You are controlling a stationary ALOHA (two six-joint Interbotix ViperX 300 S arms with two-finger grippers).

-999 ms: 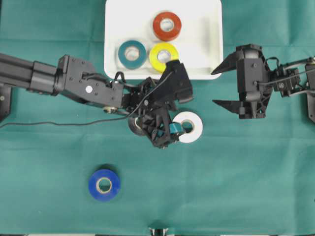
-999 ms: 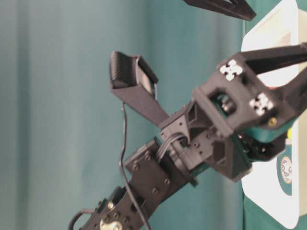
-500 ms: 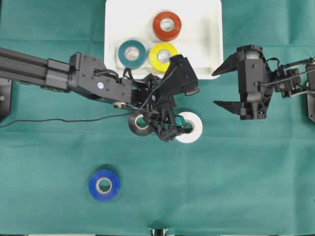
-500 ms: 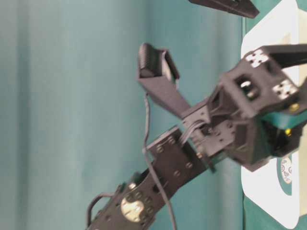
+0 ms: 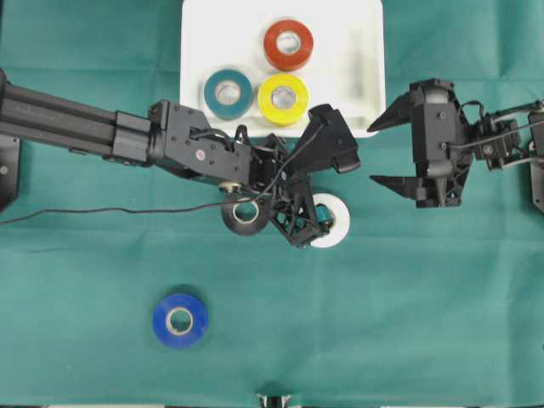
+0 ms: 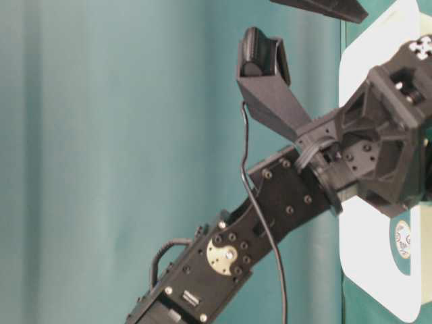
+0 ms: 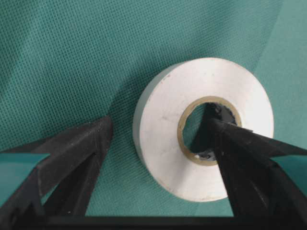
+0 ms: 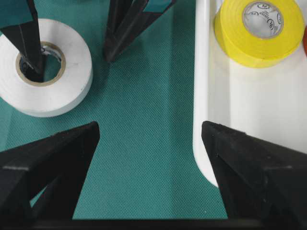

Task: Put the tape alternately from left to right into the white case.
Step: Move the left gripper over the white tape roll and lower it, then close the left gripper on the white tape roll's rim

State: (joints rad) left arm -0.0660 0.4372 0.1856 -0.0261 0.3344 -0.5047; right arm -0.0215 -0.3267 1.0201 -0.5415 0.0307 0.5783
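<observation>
A white tape roll [image 7: 158,96] lies flat on the green cloth [image 5: 408,297]. My left gripper [image 7: 159,120] is open astride its wall, one finger [image 7: 240,153] down in the core and the other [image 7: 72,158] outside, clear of the roll. From overhead that gripper [image 5: 308,228] sits at the white roll [image 5: 337,223], with a black roll [image 5: 242,214] just left of it, partly under the arm. A blue roll [image 5: 180,320] lies alone at the front left. The white case [image 5: 353,76] holds red-orange [image 5: 288,44], teal [image 5: 228,93] and yellow [image 5: 283,99] rolls. My right gripper [image 5: 387,149] hovers open and empty beside the case's right front corner.
The right wrist view shows the case's rounded rim [image 8: 201,96], the yellow roll [image 8: 259,33] and the white roll [image 8: 72,72], with green cloth under my right gripper [image 8: 149,127]. The left arm [image 6: 283,202] fills the table-level view in front of the case [image 6: 364,229].
My left arm has reached further right, bringing its open gripper onto the white roll and uncovering more of the black roll. The right arm and all rolls have stayed put.
</observation>
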